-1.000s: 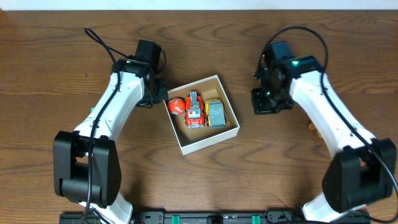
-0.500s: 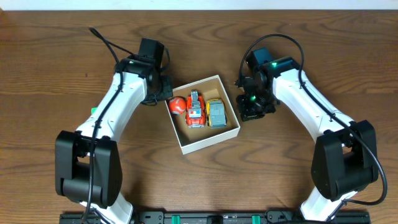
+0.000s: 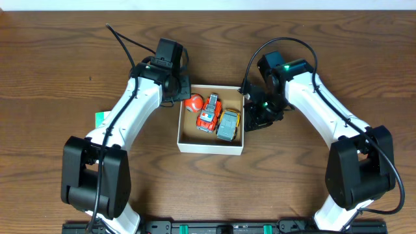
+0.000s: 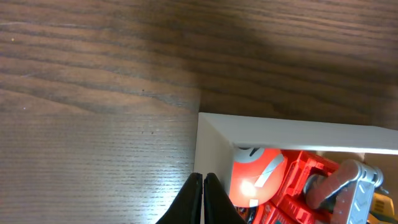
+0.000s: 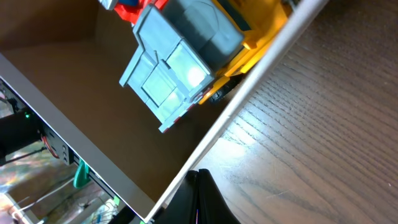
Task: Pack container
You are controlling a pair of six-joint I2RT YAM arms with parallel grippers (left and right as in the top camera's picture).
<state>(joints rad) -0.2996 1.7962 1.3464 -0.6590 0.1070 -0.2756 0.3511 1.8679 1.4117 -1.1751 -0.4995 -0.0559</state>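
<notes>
Nearest the robot: open wood table [image 3: 273,188], with free room on the near, left and right sides of the box

Mid-table: one container [image 3: 211,149], white walls, brown floor, set between the two arms. The near-left corner of its floor is open cardboard. It holds three toys, close-packed in a row:
- one red-orange ball [image 3: 193,102], in the far-left corner
- one red truck [image 3: 208,113], in the middle
- one grey-and-yellow truck [image 3: 229,123], against the right wall

Right side: right gripper [image 3: 249,121], fingers pressed together, tip just outside the right wall, beside the grey-and-yellow truck

Far-left corner: left gripper [image 3: 179,95], fingers pressed together, just outside the wall, beside the ball

Well left of the box: one small green object [image 3: 100,118], partly under the left arm; can't tell what it is

Beyond the far wall: a strip of open wood up to the table's far edge
</notes>
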